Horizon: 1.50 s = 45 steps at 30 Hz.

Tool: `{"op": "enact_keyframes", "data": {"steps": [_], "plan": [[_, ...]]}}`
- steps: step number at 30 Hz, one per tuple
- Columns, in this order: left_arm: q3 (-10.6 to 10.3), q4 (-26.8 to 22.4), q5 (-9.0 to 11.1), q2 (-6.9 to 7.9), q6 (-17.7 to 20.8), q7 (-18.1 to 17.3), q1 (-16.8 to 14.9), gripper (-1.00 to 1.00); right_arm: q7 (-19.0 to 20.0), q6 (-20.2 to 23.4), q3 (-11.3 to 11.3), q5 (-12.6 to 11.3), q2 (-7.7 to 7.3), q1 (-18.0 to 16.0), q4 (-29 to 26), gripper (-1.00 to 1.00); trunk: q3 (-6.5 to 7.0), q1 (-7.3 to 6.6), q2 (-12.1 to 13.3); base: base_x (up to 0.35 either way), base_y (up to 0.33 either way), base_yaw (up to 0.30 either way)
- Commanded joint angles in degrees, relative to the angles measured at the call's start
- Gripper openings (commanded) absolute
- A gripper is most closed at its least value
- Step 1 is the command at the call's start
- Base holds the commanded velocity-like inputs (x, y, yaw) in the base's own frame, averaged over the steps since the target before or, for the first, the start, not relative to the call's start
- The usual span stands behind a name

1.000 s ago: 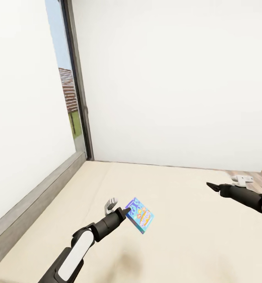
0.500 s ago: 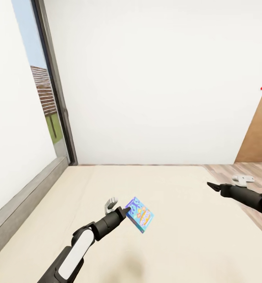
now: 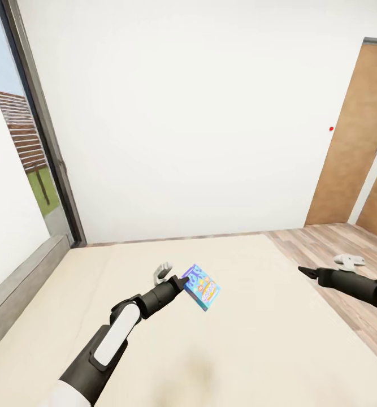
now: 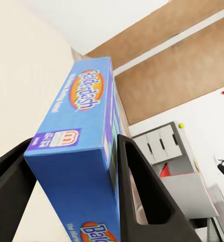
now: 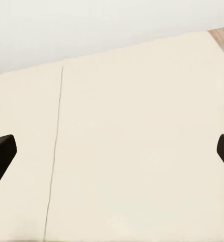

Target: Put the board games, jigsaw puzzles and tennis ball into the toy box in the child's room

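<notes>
A blue board game box (image 3: 202, 287) with orange lettering hangs tilted above the beige bed (image 3: 256, 345), and my left gripper (image 3: 182, 281) is shut on its edge. The left wrist view has the box (image 4: 84, 146) clamped between the two black fingers (image 4: 142, 196). Past it, far off, stand the table's white drawers (image 4: 159, 143), a tiny yellow-green tennis ball (image 4: 181, 125) and a light grey toy box (image 4: 192, 191). My right gripper (image 3: 302, 271) hovers open over the bed's right side, with nothing but bare mattress (image 5: 122, 141) between its fingertips (image 5: 1, 151).
A white wall (image 3: 188, 113) rises behind the bed. A window with a dark frame (image 3: 41, 141) and the grey window sill (image 3: 18, 282) are at the left. Wood-plank floor (image 3: 324, 243) and a brown door (image 3: 352, 141) are at the right.
The camera has turned right: the window slid left and the brown door and more floor came into view. The right arm holds its pose, and the left has reached farther forward and still grips the box.
</notes>
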Motion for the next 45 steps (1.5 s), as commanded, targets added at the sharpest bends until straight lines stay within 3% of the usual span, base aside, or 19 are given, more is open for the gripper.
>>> {"op": "enact_keyframes", "data": {"steps": [1, 10, 16, 19, 22, 27, 31, 32, 35, 45], "plan": [[0.0, 0.0, 0.2, -0.01, 0.2, 0.0, -0.1, -1.0, 0.4, 0.3, -0.1, 0.3, 0.0, -0.1, 0.0, 1.0, 0.11, -0.22, 0.4, 0.0, 0.0, -0.282], [0.1, 0.7, 0.5, -0.5, 2.4, 2.3, -4.8, -1.0, 0.4, 0.8, -0.3, 0.3, -0.22, -0.1, 0.0, 1.0, 1.72, -2.2, 4.0, 0.0, 0.0, -0.282], [0.2, 0.9, 0.5, -0.92, 2.9, 3.6, -7.0, -1.0, 0.4, 0.9, -1.8, 0.3, -0.31, -0.1, 0.1, 1.0, 2.73, -3.52, 6.4, 0.0, 0.0, -0.282], [0.7, 0.9, 0.5, -1.02, 3.0, 3.9, -7.5, -1.0, 0.4, 0.9, -2.6, 0.3, -0.31, -0.1, 0.1, 1.0, 3.21, -4.18, 7.6, 0.0, 0.0, -0.276], [2.5, 1.2, 0.4, -1.16, 3.2, 4.8, -8.3, -1.0, 0.4, 1.0, -3.8, 0.2, -0.26, -0.1, 0.1, 1.0, 3.62, -4.84, 8.8, 0.0, 0.0, -0.233], [4.3, 1.7, 0.4, -1.37, 3.4, 9.3, -10.1, -1.0, 0.4, 1.0, -4.6, 0.2, -0.07, -0.1, 0.1, 1.0, 4.2, -5.93, 10.8, 0.0, 0.0, -0.175], [5.0, 2.0, 0.9, -2.69, 4.9, 16.8, -12.4, -1.0, 0.4, 1.1, -4.9, 0.2, 0.06, -0.1, 0.1, 1.0, 4.61, -6.81, 12.4, 0.0, 0.0, -0.163], [5.0, 2.0, 0.9, -2.69, 4.9, 16.8, -12.4, -1.0, 0.4, 1.1, -4.9, 0.2, 0.06, -0.1, 0.1, 1.0, 4.72, -7.03, 12.8, 0.0, 0.0, -0.166], [5.2, 2.1, 2.2, -3.54, 6.1, 21.2, -13.4, -1.0, 0.4, 1.1, -5.0, 0.2, 0.11, -0.1, 0.1, 1.0, 5.04, -7.69, 14.0, 0.0, 0.0, -0.185], [5.3, 2.1, 4.8, -4.16, 7.4, 25.3, -14.2, -1.0, 0.4, 5.6, -4.7, 0.2, 0.21, -0.2, 0.1, 1.0, 6.42, -9.89, 18.0, 0.0, 0.0, -0.235]]}}
